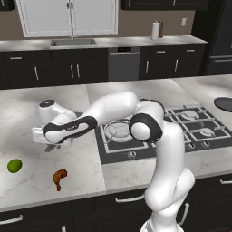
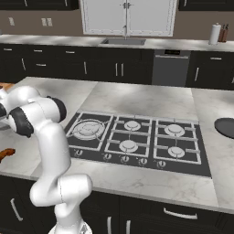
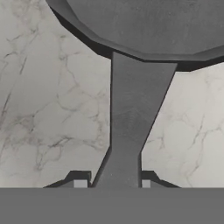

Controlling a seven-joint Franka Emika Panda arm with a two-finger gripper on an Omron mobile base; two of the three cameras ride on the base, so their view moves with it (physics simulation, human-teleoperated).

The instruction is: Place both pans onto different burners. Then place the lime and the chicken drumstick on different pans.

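Tool (image 3: 111, 183): closed on the handle of the mid-grey pan (image 3: 144, 26), above the marble worktop (image 3: 48, 109) left of the cooktop (image 2: 137, 137). Pan: rigid, likely front-heavy on its long handle; grip well away from the bowl. Lime (image 1: 14, 166), drumstick (image 1: 59, 176): on worktop nearby.
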